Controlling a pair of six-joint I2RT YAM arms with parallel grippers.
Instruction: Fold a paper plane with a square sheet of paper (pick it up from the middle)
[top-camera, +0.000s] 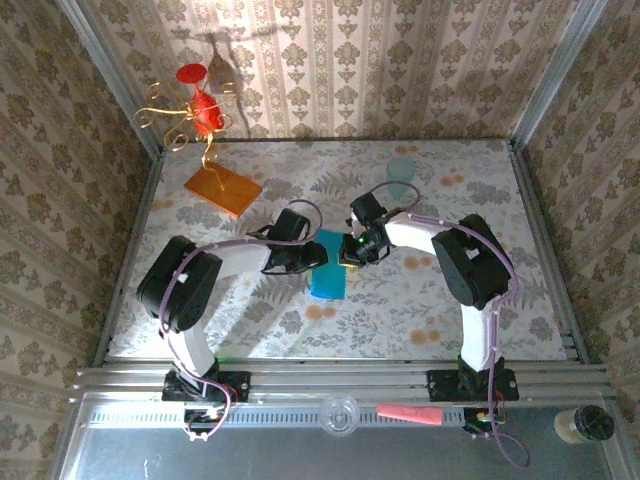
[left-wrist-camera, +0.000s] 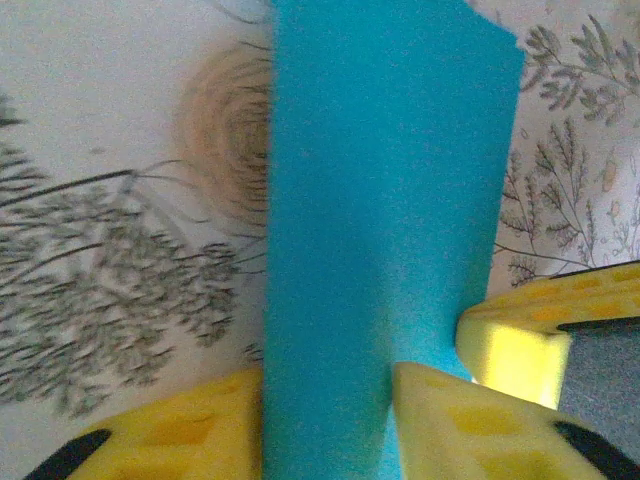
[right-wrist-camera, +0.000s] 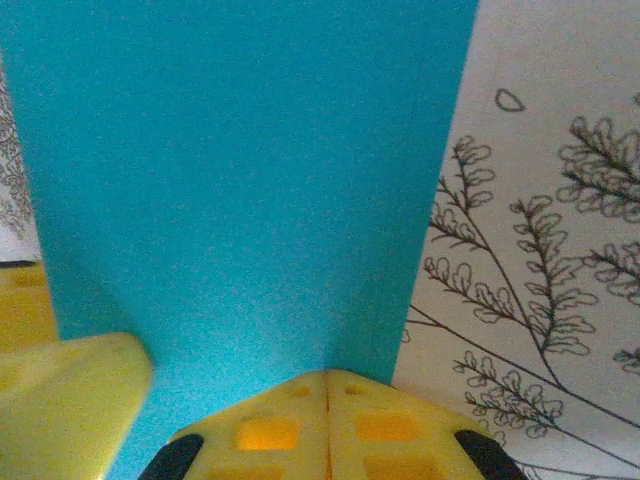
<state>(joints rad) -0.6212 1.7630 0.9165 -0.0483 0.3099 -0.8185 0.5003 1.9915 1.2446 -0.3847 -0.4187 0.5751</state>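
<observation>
yellow fingertips (right-wrist-camera: 300, 410) of the right jaws sit closest, pressed together with only a seam between them. their tip rests on the near edge of the square sheet of paper (right-wrist-camera: 240, 180); whether a layer is pinched i cannot tell. the floral worktop (top-camera: 250, 330) carries everything. the left arm (top-camera: 185, 285) and right arm (top-camera: 470, 260) both bend inward and meet over the sheet, which lies about mid-worktop as a narrow teal rectangle with a lengthwise fold line. the left jaws stand apart, with the sheet running through the gap between the two fingers (left-wrist-camera: 480, 420). a finger of the right jaws sits just beside the sheet's edge. an orange slab (top-camera: 222, 188) rests at the far left, and a pale mint cup (top-camera: 401, 175) stands beyond the right jaws.
</observation>
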